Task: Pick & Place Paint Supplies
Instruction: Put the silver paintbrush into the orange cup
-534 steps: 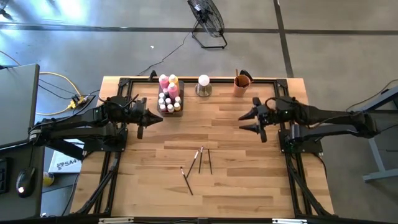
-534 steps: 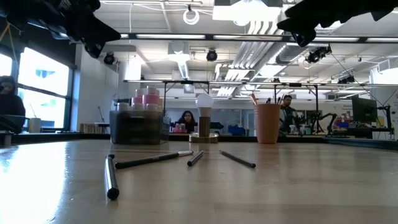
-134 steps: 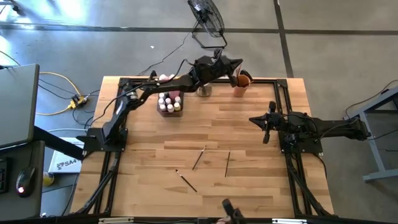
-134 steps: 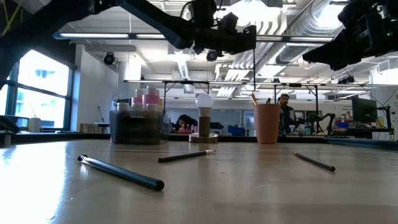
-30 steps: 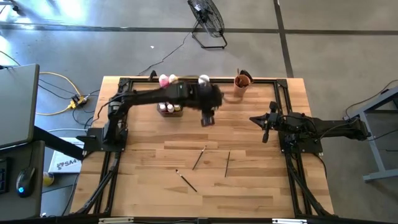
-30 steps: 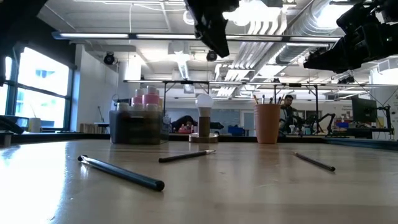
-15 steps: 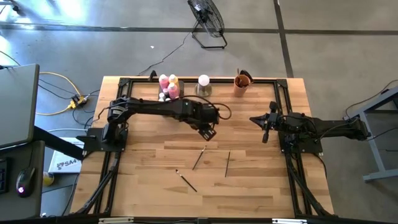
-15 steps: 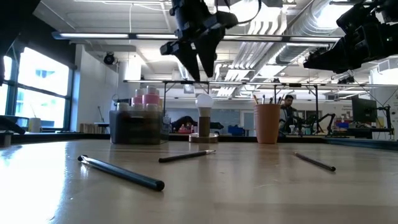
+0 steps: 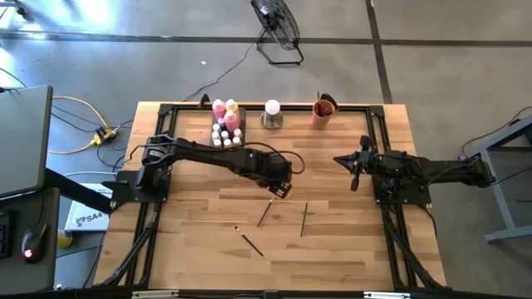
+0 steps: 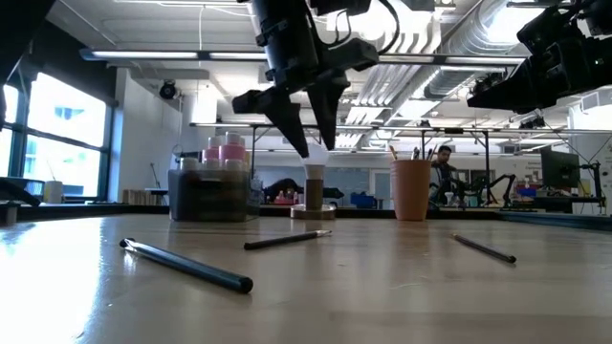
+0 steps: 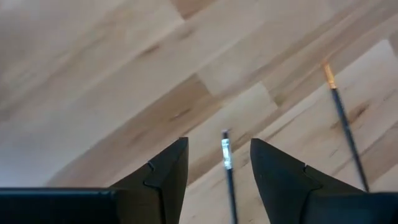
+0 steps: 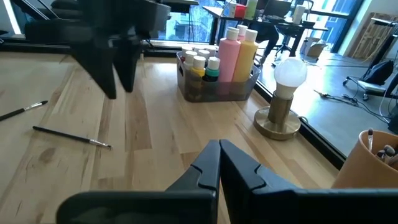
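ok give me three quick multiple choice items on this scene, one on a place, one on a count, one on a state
1. Where is the left tool?
A. above the orange cup
B. above the middle paintbrush's far end
C. at the table's near edge

2. How many paintbrushes lie loose on the table?
A. one
B. three
C. five

3. How do the right tool's fingers stand?
A. shut, empty
B. wide open
C. shut on a bottle

Answers:
1 B: the left wrist view shows the middle paintbrush between its open fingers.
2 B: the high view shows the middle paintbrush, a right one and a near-left one.
3 A: its fingers meet with nothing between.
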Motion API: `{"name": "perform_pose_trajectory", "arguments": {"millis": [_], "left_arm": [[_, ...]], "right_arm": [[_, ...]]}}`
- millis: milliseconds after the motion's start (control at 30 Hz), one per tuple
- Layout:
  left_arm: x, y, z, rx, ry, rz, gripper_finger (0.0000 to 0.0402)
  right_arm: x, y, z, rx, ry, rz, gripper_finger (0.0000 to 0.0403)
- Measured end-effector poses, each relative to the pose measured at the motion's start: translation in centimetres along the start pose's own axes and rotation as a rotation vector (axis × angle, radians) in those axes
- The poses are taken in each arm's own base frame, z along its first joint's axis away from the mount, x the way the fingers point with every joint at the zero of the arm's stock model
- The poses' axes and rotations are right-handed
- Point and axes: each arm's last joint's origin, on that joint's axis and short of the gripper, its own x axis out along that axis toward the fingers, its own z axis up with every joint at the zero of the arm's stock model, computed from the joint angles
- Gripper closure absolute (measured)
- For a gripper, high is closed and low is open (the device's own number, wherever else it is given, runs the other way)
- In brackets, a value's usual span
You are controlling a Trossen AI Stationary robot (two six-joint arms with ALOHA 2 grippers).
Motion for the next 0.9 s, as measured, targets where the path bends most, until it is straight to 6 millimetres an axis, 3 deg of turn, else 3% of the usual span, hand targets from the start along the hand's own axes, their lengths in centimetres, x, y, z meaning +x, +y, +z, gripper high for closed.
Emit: {"name": "perform_pose_trajectory", "arguments": {"millis": [233,400,900], "left_arm": [[1.9,-0.6,-0.6,-0.009,-0.062,-0.102,0.0231],[2.8,-0.4,-1.1,0.024,0.018,-0.159,0.0231],[4.5,0.6,-2.3,-0.052,0.015,-0.11,0.0231]], "right_arm": [[0.0,0.0,0.0,0.0,0.0,0.0,0.04],[0.0,0.0,0.0,0.001,-0.002,0.0,0.04],[0.0,0.0,0.2,0.005,-0.016,-0.001,0.04]]}}
